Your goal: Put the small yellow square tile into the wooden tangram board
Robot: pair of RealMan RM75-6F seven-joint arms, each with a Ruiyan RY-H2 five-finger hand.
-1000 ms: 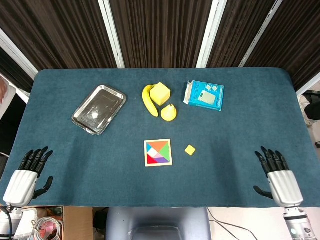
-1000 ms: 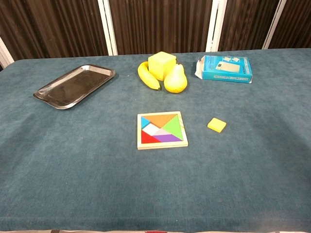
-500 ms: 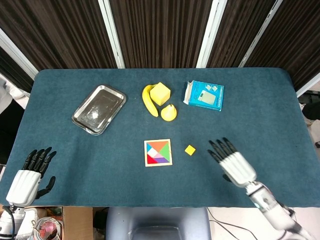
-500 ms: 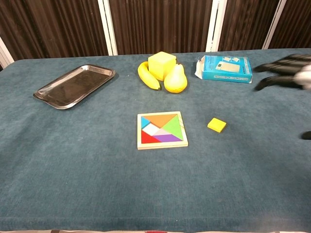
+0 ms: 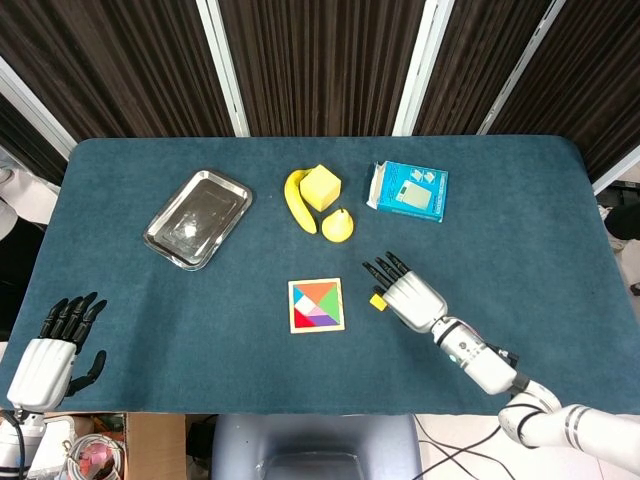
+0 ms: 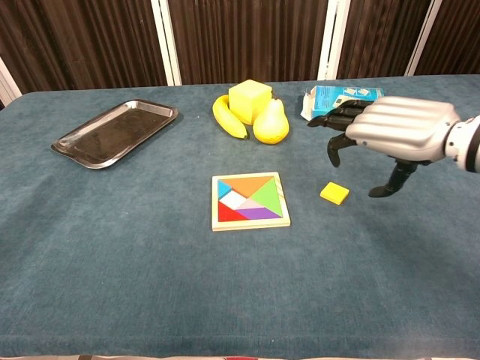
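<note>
one small yellow square tile (image 6: 334,193), flat on the blue felt table (image 6: 135,247), just right of one wooden tangram board (image 6: 250,200) (coloured pieces inside, pale frame) and apart from it. right hand (image 6: 395,127) raised above the tile, palm down, fingers spread and slightly curled, holding nothing, not touching the tile. left hand (image 5: 48,352) at the near left table edge, fingers apart, empty. farther back: one shiny metal tray (image 5: 197,217), one banana (image 6: 227,116), one yellow cube (image 6: 250,100), one pear (image 6: 271,122), one blue box (image 5: 409,190). bare felt around board and tile on all sides.
</note>
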